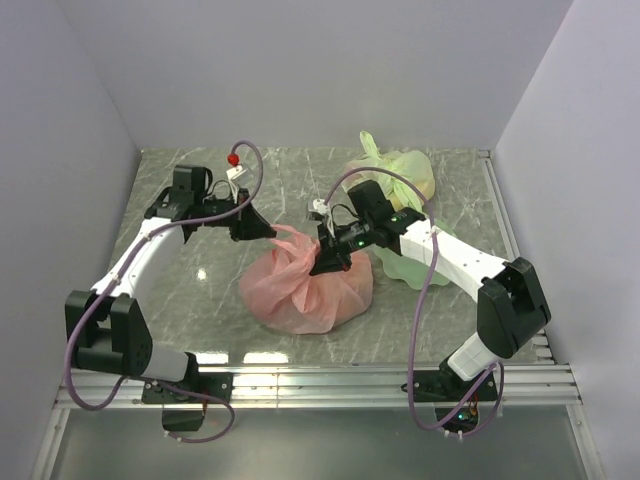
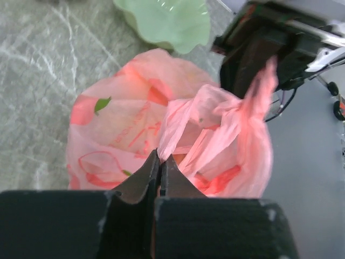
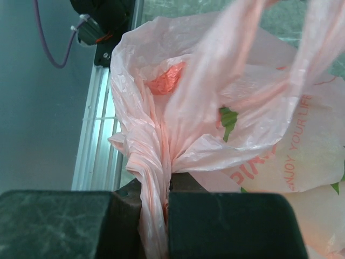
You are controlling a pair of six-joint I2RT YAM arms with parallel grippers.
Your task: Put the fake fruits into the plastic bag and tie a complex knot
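The pink plastic bag point(image 1: 305, 288) sits bulging in the middle of the table, its top pulled up into gathered strips. My left gripper point(image 1: 264, 229) is at the bag's upper left, shut on a stretched fold of its rim point(image 2: 178, 121). Its fingertips point(image 2: 150, 168) meet with thin plastic pinched between them. My right gripper point(image 1: 328, 262) presses in at the bag's top right, shut on a twisted bunch of the plastic bag point(image 3: 153, 162). The fake fruits are hidden inside the bag; only reddish patches show through the film.
A pale green knotted bag point(image 1: 398, 168) lies behind the right arm. The pale green wavy plate point(image 2: 167, 21) stands just beyond the pink bag, partly under the right forearm point(image 1: 450, 258). A metal rail point(image 1: 380, 375) runs along the near edge, and walls close in on both sides.
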